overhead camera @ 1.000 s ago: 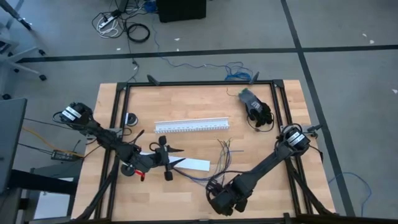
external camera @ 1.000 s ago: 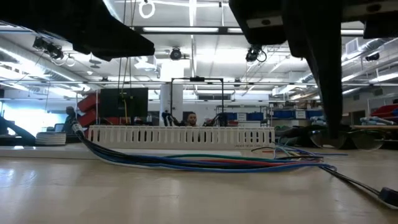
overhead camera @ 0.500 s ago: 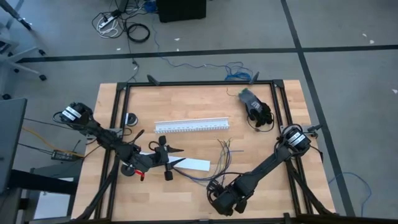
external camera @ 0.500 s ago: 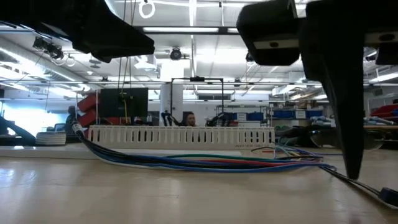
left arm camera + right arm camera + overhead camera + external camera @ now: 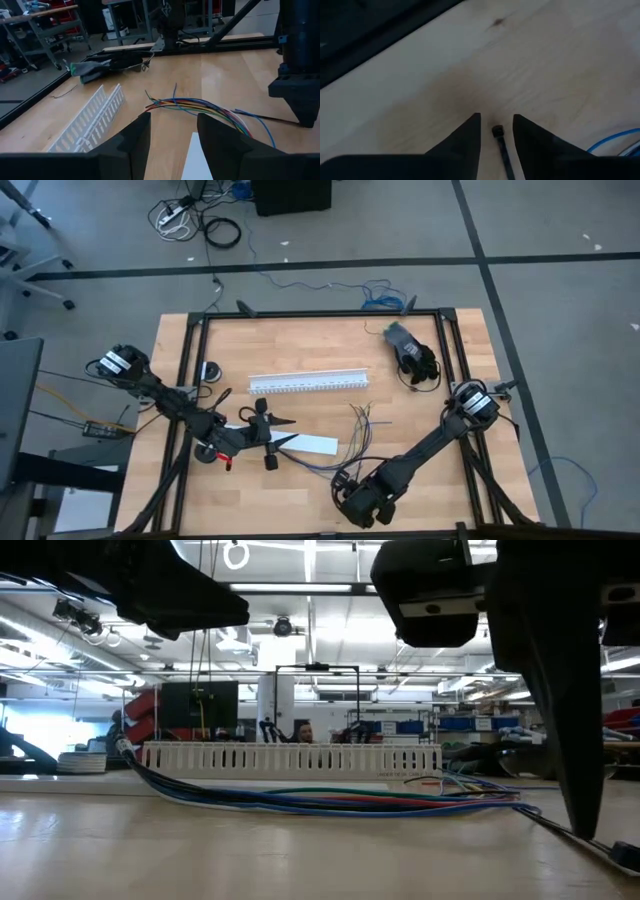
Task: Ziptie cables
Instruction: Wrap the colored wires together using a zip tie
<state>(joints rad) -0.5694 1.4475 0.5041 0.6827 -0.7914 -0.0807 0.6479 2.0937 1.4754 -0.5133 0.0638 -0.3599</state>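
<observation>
The cables (image 5: pixel 358 426) lie as a loose coloured bunch on the wooden table, right of centre, and also show as cables (image 5: pixel 200 107) and cables (image 5: pixel 330 802). The ziptie (image 5: pixel 501 147) lies flat on the table near its front edge. Its small square head (image 5: pixel 497 131) sits between the fingers of my right gripper (image 5: pixel 496 118), which points steeply down and is open, a narrow gap on each side of the head. One right finger (image 5: pixel 578 810) reaches almost to the tabletop. My left gripper (image 5: pixel 170 132) hovers open left of the cables, holding nothing.
A white slotted channel (image 5: pixel 308 383) lies behind the cables. A white sheet (image 5: pixel 312 444) lies in front of my left gripper. A dark glove-like bundle (image 5: pixel 412 352) sits at the far right. A black frame (image 5: pixel 320 313) edges the table.
My right gripper has come down toward the table near the front edge, its finger dropping to just above the ziptie. The cables, the ziptie and my left arm have kept still.
</observation>
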